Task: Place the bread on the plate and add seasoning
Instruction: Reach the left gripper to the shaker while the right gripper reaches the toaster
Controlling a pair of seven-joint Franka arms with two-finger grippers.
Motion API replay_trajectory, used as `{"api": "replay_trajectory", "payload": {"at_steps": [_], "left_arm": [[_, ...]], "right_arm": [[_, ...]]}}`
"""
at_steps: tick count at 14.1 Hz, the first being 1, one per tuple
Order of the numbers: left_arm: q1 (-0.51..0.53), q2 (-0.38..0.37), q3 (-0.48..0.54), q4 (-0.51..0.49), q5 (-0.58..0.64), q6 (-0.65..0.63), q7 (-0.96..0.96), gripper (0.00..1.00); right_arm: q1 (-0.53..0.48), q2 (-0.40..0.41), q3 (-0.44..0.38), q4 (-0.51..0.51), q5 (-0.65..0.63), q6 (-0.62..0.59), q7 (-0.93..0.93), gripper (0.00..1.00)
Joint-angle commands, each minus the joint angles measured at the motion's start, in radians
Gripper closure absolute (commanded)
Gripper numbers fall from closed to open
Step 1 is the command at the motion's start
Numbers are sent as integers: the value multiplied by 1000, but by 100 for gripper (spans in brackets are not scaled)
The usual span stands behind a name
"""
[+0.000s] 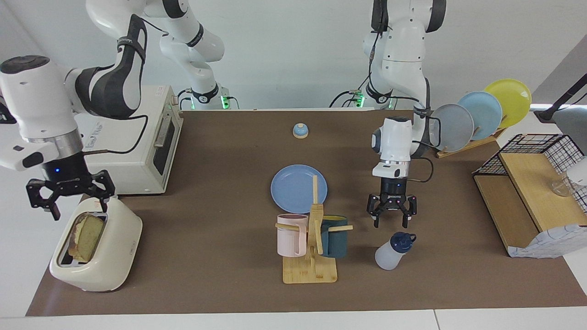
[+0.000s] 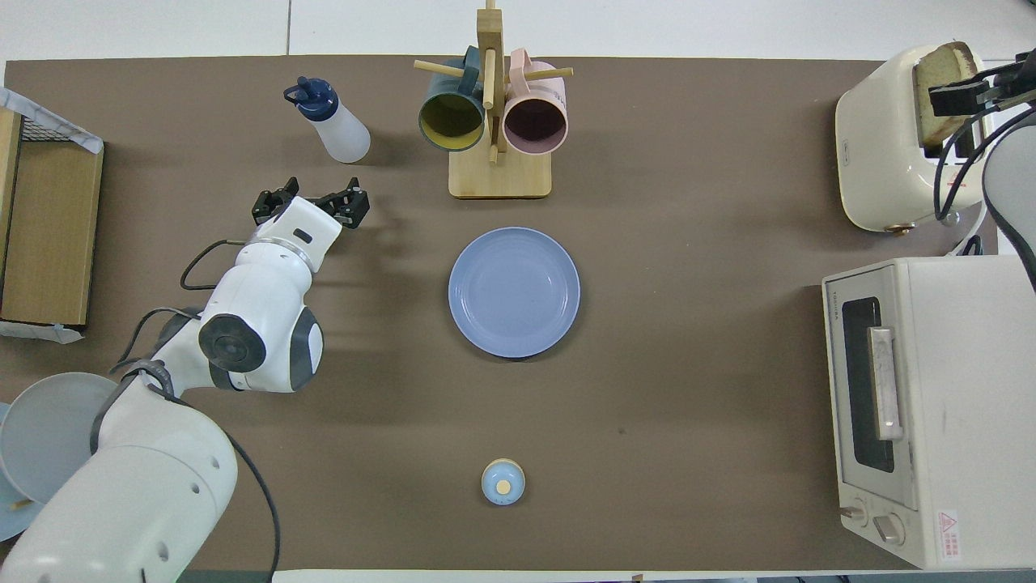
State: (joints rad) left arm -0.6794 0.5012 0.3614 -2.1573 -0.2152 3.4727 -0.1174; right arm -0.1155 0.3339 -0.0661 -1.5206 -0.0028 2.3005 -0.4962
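Facing view: bread sits in the toaster, with the right claw over it, wide open and empty. Left claw, also open and empty, hangs beside the seasoning. Plate is mid-tabletop.

light: bright, even | shadows: soft, short | focus: sharp | glare: none
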Motion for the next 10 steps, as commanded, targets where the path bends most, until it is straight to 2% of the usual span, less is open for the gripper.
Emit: {"api": "replay_trajectory", "payload": {"at_steps": [1,3,5,6,7,8,9,10], "left_arm": [[-51,77,60,86,-27,25,-13,0],[-49,118,60,141,-30,22,-15,0],[-42,122,60,154,-32,22,-16,0],[-29,128,60,165,-33,20,-16,0],[-28,149,59,191,-35,16,-16,0],[-26,155,59,206,-39,3,-16,0],[-16,160,60,233,-41,-26,-18,0],[-14,161,60,250,-39,-49,-19,0]], "right_arm": [[-13,28,11,23,4,36,-21,0],[-12,49,11,23,0,86,-34,0],[-16,89,12,25,1,126,-77,9],[-16,99,14,26,1,131,-96,30],[-15,99,14,33,-2,123,-110,57],[-10,102,14,39,-6,116,-113,81],[-7,100,15,40,-8,111,-113,100],[-6,100,16,42,-12,106,-122,100]]}}
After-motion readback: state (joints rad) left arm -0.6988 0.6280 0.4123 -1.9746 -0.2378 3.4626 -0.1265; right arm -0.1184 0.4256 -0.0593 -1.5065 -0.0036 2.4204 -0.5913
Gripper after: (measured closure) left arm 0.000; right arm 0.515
